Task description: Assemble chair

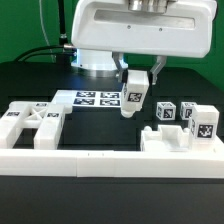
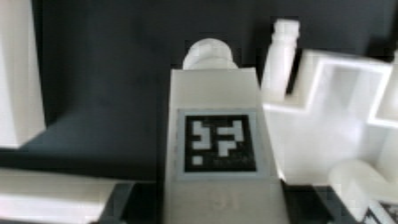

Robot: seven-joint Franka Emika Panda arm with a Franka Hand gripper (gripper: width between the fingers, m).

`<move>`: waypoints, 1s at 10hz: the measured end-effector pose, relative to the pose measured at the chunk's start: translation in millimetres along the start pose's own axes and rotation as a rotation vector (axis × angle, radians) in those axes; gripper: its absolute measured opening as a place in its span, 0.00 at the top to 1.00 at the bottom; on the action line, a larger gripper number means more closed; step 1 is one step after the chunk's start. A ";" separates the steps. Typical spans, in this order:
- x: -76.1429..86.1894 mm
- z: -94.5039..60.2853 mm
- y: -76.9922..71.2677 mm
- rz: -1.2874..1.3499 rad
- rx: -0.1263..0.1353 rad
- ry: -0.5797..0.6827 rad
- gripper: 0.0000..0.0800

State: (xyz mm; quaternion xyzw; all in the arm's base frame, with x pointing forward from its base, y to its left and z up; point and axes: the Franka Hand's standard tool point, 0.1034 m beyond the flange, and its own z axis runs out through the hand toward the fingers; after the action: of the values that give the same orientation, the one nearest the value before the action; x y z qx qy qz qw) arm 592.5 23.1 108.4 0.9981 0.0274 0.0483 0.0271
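Black table (image 1: pixel 95 130) against a green backdrop (image 1: pixel 20 30), and near its middle the gripper (image 1: pixel 138 80) is pinched narrow on a white chair leg (image 1: pixel 134 98). It holds the blocky post by its upper end, so the leg hangs a little tilted with its tagged face toward me. Whether the lower end touches the surface I cannot tell. The wrist view shows a rounded peg (image 2: pixel 210 52) at the leg's far end.

I judge the leg to be stiff, light, hard plastic with smooth flat sides. It should not flex or crush, but it could slip or twist in the pads. The best hold is across two opposite flat faces, near the end away from the peg, leaving peg and tag free.

Just at nine o'clock of the leg lies the marker board (image 1: pixel 90 98). At three o'clock stand three tagged blocks (image 1: pixel 187 113), and at four o'clock a notched part (image 1: pixel 165 137). Well off at eight o'clock sits a framed slab piece (image 1: pixel 30 125). Along six o'clock runs the long border rail (image 1: pixel 100 160).
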 end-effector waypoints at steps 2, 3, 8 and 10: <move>4.0 3.3 1.9 0.000 -0.008 0.124 0.64; 8.6 1.4 3.8 0.004 -0.011 0.198 0.64; 34.8 -5.8 2.7 0.049 0.002 0.229 0.64; 36.5 -4.7 0.7 0.069 0.007 0.234 0.64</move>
State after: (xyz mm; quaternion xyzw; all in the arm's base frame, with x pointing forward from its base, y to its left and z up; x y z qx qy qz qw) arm 628.3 24.7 116.6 0.9860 -0.0038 0.1654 0.0184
